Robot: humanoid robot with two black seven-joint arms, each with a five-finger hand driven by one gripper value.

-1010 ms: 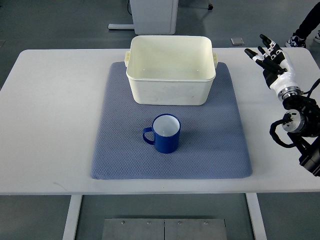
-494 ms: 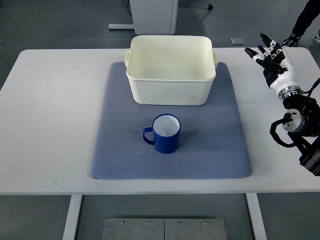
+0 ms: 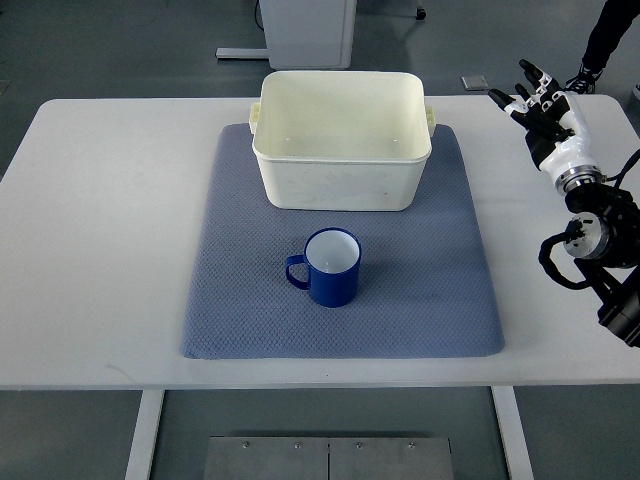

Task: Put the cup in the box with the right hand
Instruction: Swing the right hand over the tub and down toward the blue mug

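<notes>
While my right hand (image 3: pixel 543 108) hangs over the table's far right corner, I record the site as follows. Table (image 3: pixel 100 230): white, flat, with a grey floor around it. A white cabinet base (image 3: pixel 308 30) stands beyond the far edge, and a person's dark leg and shoe (image 3: pixel 600 50) show at the room's far right. Mat (image 3: pixel 440 300): blue-grey, textured, square to the table's middle and lying flat.

Box (image 3: pixel 342 185): cream plastic, open-topped, small handles on both short sides, set on the mat's far edge. Its inside shows nothing but bare walls and floor.

Cup (image 3: pixel 331 268): blue enamel outside, white inside, upright, handle pointing to the table's left edge. It stands on the mat just nearer than the box, apart from it, toward the mat's middle. Nothing visible in it.

My fingers (image 3: pixel 522 92) are spread and straight, pointing to the far edge, gripping nothing; the hand is well apart from cup and box. My forearm enters from the right edge.
</notes>
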